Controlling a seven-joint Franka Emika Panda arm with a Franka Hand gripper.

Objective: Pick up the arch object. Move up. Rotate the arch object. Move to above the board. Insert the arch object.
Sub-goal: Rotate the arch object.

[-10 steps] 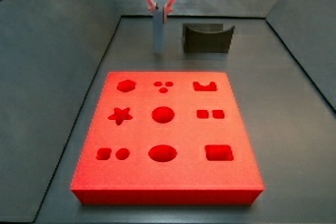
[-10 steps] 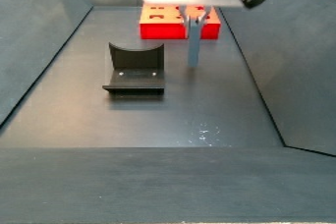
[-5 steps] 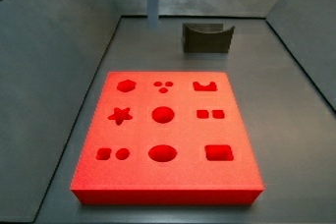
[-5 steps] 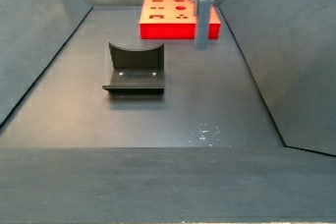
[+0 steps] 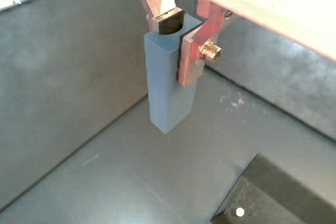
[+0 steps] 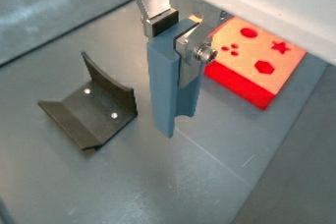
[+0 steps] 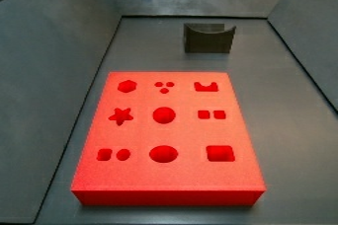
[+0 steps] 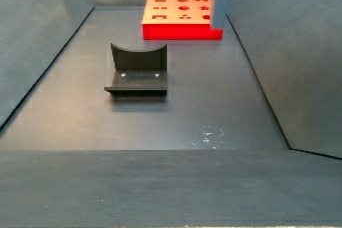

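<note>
Blue-grey and long, the arch object (image 5: 168,81) is clamped at its upper end between the silver plates of the end effector (image 5: 178,33) and hangs upright, clear of the floor, in both wrist views. It is judged rigid, light and smooth-faced. Held so high, the long free end could swing or slip, so a firm hold on the flat faces is advised. The board (image 6: 256,56) lies beyond it and the fixture (image 6: 85,110) to the other side. Its arch profile can be made out. The end effector is cut off from both side views.
</note>
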